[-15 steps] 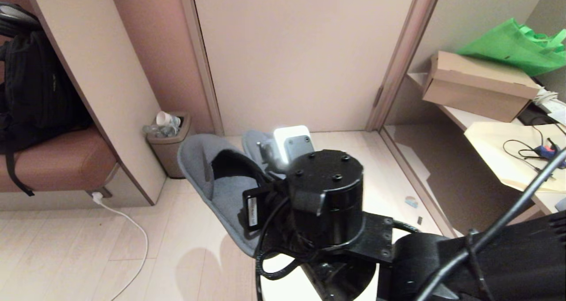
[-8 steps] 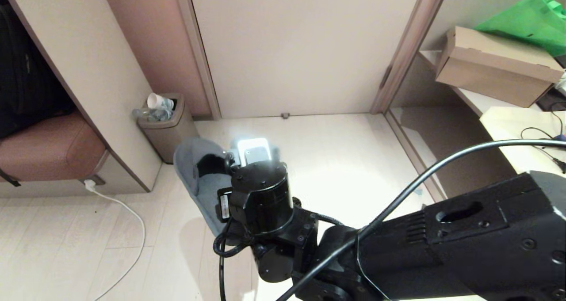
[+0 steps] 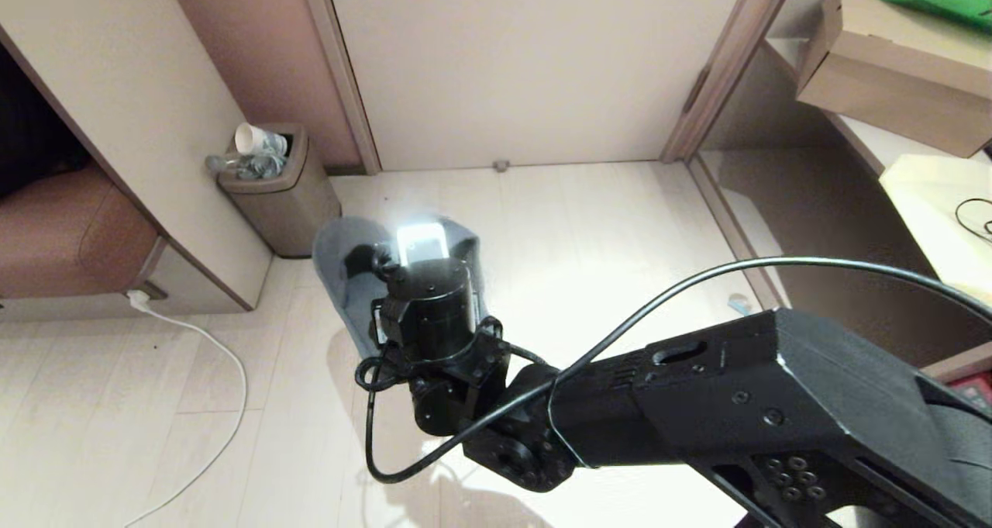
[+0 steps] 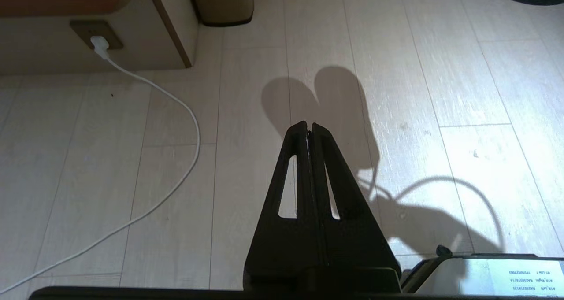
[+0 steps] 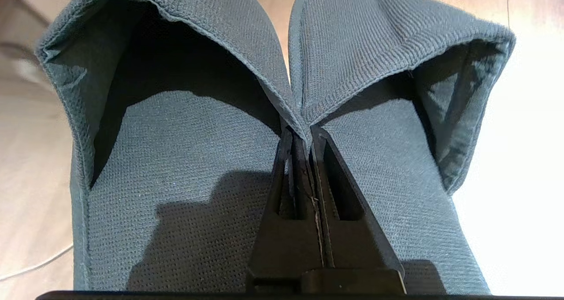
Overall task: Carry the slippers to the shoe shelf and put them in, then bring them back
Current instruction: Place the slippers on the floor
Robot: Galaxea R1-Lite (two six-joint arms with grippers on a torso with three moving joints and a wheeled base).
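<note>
The slippers (image 5: 176, 168) are a dark grey fabric pair hanging side by side, toes away from the wrist. My right gripper (image 5: 302, 131) is shut on their two inner upper edges, pinched together. In the head view the slippers (image 3: 335, 268) show as grey cloth hanging over the pale floor in front of the door, mostly hidden behind my right wrist (image 3: 426, 315). My left gripper (image 4: 308, 126) is shut and empty, high over the floor boards. The shoe shelf is out of view.
A brown waste bin (image 3: 271, 198) with cups stands left of the slippers against a beige panel (image 3: 132, 109). A white cable (image 3: 229, 357) runs across the floor from a socket. A brown seat (image 3: 62, 241) is at far left, a desk with a cardboard box (image 3: 891, 70) at right.
The head camera has tipped down, shifting the whole scene. My right arm has stretched out and lowered the slippers away from the camera toward the floor, still pinched. The left gripper has kept still.
</note>
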